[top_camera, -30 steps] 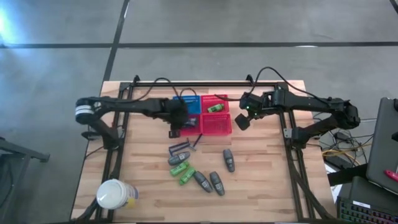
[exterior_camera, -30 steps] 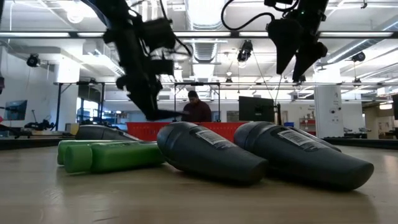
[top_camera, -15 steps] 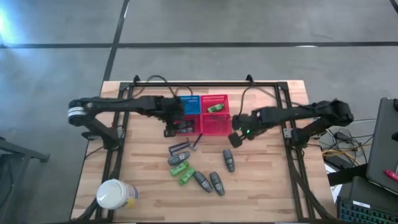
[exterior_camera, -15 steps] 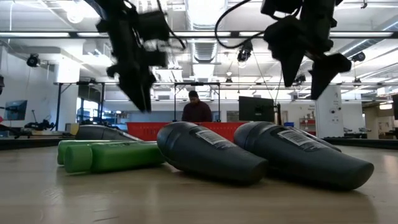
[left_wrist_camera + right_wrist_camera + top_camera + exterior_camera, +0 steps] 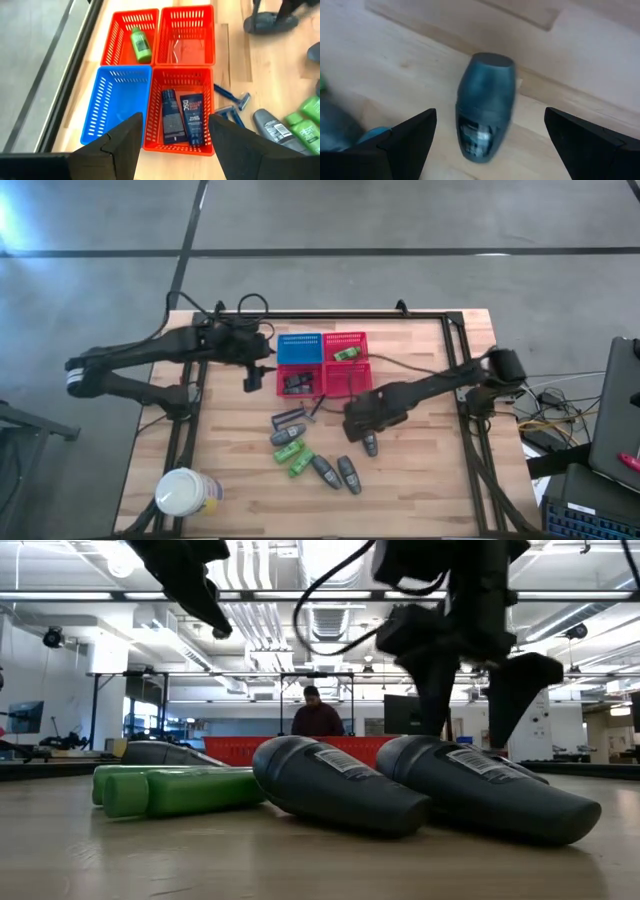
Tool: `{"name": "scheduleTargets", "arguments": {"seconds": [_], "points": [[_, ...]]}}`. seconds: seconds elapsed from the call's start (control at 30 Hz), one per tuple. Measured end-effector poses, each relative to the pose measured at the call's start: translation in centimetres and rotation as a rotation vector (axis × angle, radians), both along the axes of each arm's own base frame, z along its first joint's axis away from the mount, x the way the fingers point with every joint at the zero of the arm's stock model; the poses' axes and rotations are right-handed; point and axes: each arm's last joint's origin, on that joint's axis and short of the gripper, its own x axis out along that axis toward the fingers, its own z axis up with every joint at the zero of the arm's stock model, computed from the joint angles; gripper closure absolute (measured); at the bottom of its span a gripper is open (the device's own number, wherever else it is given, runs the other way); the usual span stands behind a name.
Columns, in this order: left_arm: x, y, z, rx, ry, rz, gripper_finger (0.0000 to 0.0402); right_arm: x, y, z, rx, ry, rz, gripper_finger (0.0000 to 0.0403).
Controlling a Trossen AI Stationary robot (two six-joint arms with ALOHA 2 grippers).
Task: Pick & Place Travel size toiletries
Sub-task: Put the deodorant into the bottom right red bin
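Right tool [image 5: 487, 145] spread wide over grey bottle [image 5: 484, 104] on desk [image 5: 420, 480], left tool [image 5: 172, 142] wide above baskets [image 5: 182, 107], empty.

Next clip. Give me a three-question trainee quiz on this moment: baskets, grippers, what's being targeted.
1. True or false: the blue basket holds two flat black tubes.
2. Which gripper hangs open over a grey bottle? A) left B) right
3. Fill in: the green bottle lies in a ____ basket.

Key
1. False; the flat black tubes lie in a red basket beside it.
2. B; the right gripper. The left gripper is open near the baskets.
3. red
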Motion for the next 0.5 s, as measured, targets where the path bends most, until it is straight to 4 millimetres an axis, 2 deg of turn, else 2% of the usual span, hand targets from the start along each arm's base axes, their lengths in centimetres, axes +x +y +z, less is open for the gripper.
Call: {"name": "scheduleTargets", "arguments": {"seconds": [0.13, 0.3, 0.4, 0.5], "points": [[-0.2, -0.1, 0.2, 0.013, -0.004, -0.011, 0.0170, 1.5, 0.7, -2.0, -0.021, 0.064, 0.020, 0.0035], [-0.3, -0.1, 0.1, 0.038, 0.006, -0.036, 0.0170, 2.3, 0.7, -3.8, -0.043, 0.127, 0.033, 0.0041], [-0.3, -0.1, -0.2, 0.044, 0.018, -0.045, 0.0170, 2.5, 0.8, -4.1, -0.037, 0.133, 0.039, 0.0070], [-0.6, -0.2, -0.5, 0.050, 0.053, -0.067, 0.0170, 2.5, 0.8, -4.2, -0.033, 0.139, 0.037, 0.0122]]}}
